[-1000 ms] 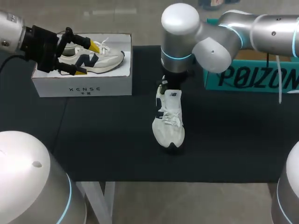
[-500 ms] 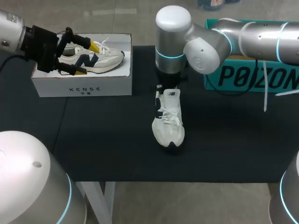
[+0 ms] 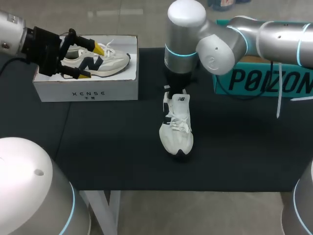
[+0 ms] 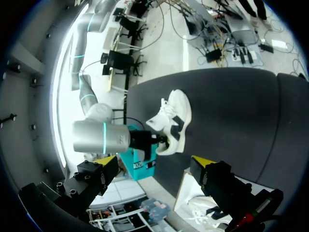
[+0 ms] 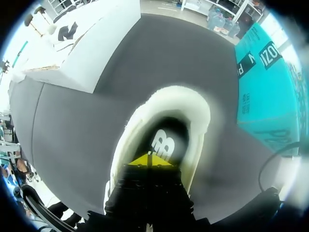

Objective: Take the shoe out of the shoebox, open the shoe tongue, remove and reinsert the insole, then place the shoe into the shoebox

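1. Over the last second my right arm has swung its upper joints a little left and then back, while its wrist kept its place above the heel of the shoe. The shoe has not shifted on the counter, and my left arm has not moved.
2. The shoe stands near the middle of the counter. Its long axis runs far to near, with the toe toward the near edge and the heel at the far end, right under my right wrist.
3. My right jaws point straight down into the shoe's mouth at the heel. Their yellow tips are pressed together, and I cannot see anything pinched between them. The insole lies just ahead of the tips, inside the shoe and toward the heel.
4. My left jaws hang spread wide and holding nothing over the left end of the white shoebox at the far left. A second shoe lies in that box. They are well apart from the shoe on the counter, so the right arm is plainly the nearer one.
5. As I judge it, the insole step is in hand. The insole runs along the shoe's long axis, so any pull should begin at the heel and rise up and away from the toe, or the shoe may drag along.
6. A teal box sits at the far right, beside my right arm.
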`<move>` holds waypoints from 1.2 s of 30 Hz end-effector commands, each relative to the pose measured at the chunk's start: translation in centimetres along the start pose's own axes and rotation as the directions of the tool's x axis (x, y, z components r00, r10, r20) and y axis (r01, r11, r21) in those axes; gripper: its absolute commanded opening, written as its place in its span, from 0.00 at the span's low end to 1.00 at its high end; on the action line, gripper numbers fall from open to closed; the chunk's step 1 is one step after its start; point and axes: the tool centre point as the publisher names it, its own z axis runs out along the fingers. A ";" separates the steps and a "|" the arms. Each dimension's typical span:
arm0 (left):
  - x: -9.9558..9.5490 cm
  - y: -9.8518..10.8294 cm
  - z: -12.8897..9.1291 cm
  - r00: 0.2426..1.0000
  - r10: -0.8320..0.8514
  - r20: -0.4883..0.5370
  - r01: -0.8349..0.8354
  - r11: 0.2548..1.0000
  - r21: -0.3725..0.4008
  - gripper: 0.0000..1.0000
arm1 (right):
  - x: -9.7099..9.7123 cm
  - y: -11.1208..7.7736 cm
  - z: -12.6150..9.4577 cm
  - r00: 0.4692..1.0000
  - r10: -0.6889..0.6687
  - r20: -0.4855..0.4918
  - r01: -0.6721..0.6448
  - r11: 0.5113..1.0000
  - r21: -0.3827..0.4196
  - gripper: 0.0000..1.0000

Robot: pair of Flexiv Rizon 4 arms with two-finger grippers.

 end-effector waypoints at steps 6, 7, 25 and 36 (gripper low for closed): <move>-0.1 0.0 0.0 1.000 0.000 -0.003 0.000 1.000 0.000 1.00 | -0.2 -0.4 3.0 1.000 0.006 0.004 -0.007 0.999 0.045 0.00; -0.1 0.0 0.0 1.000 0.000 -0.003 0.000 1.000 0.000 1.00 | -0.2 -0.4 3.3 1.000 0.005 0.006 -0.005 0.999 0.053 0.00; -0.1 0.0 0.0 1.000 0.000 -0.003 0.000 1.000 0.000 1.00 | -1.2 3.7 1.4 0.996 -0.026 0.084 0.029 0.999 -0.038 0.00; -0.1 0.0 0.0 1.000 0.000 -0.003 0.000 1.000 0.000 1.00 | -0.7 2.4 3.2 0.998 0.036 0.050 -0.039 0.998 0.056 0.00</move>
